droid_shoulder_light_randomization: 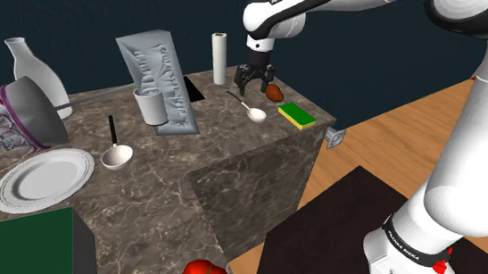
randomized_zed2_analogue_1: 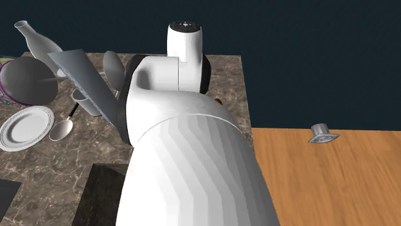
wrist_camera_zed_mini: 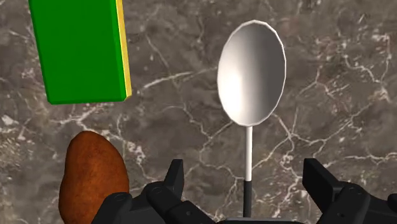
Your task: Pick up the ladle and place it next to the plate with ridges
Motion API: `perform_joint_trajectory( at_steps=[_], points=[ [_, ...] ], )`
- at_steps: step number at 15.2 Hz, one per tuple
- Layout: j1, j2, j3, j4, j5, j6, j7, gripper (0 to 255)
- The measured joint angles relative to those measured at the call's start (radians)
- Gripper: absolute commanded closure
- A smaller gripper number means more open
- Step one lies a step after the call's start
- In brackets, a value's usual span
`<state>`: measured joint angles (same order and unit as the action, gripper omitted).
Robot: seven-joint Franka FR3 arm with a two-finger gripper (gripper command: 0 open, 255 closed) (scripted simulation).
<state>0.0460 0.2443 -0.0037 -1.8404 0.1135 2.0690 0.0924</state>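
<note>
I saw the gripper (droid_shoulder_light_randomization: 256, 81) hanging low over the far end of the dark marble counter (droid_shoulder_light_randomization: 231, 171), released, its fingers (wrist_camera_zed_mini: 173, 176) standing apart. In the wrist view the ladle (wrist_camera_zed_mini: 251, 73) lay flat on the stone right below it. Its pale oval bowl pointed away from the hand, and its thin stem ran back between the two fingers, which did not touch it.

Things crowded that spot. A brown, egg-shaped lump (wrist_camera_zed_mini: 92, 175) sat just beside the finger on the sponge's side, and a green sponge with a yellow edge (wrist_camera_zed_mini: 79, 48) lay beyond it, near the ladle's bowl but apart from it. In the shoulder view a white paper-towel roll (droid_shoulder_light_randomization: 219, 58) stood behind the gripper.

The ridged plate (droid_shoulder_light_randomization: 44, 179) lay well apart, at the counter's other end. Between ladle and plate I noted a grey textured slab (droid_shoulder_light_randomization: 159, 76) leaning upright, a white mug (droid_shoulder_light_randomization: 152, 106) in front of it, and a second, black-handled spoon (droid_shoulder_light_randomization: 116, 153) just beside the plate. A tilted grey bowl (droid_shoulder_light_randomization: 34, 111) and a white bottle (droid_shoulder_light_randomization: 35, 69) stood behind the plate.
</note>
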Motion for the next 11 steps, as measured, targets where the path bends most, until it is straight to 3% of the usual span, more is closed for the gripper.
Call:
perform_joint_trajectory(
  at_steps=[3,11],
  points=[
    [0.003,0.089,0.008,0.085,0.016,0.008,0.001,0],
    [0.007,0.142,0.012,0.060,0.024,0.087,-0.003,0]
  ],
)
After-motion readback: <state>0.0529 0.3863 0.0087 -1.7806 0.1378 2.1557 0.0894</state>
